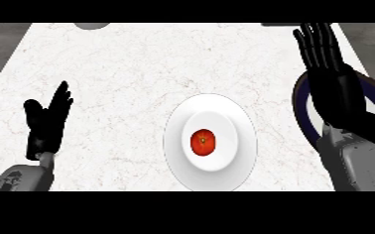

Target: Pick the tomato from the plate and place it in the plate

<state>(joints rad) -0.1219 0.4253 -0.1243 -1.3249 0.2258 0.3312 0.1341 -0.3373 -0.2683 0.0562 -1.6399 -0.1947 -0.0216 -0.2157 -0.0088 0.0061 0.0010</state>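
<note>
A white plate (176, 146) sits on the pale marbled counter (132, 79), a little right of the middle and close to the near edge. It has a broad flat rim and a sunken centre, and the tomato (203, 142) lies right in that centre, the only thing in it.

Off to the right there is a second plate (299, 106) with a dark rim and a light inside. Only a curved slice of its left side shows, because the right hand (331, 84) and its grey forearm (353, 161) lie across the rest. What I can see of it holds nothing, but most of it is hidden.

The tomato is red and round, seen from above, with a small darker stem mark in the middle of its top. No hand touches it.

The right hand is stretched flat over the dark-rimmed plate, fingers straight, spread and pointing away, holding nothing. I cannot tell whether it touches that plate or hangs above it.

The left hand (47, 121) shows near the left edge, well apart from both plates, open with fingers up, resting.

A small grey rounded thing (92, 25) peeks in at the far edge of the counter, cut off.
</note>
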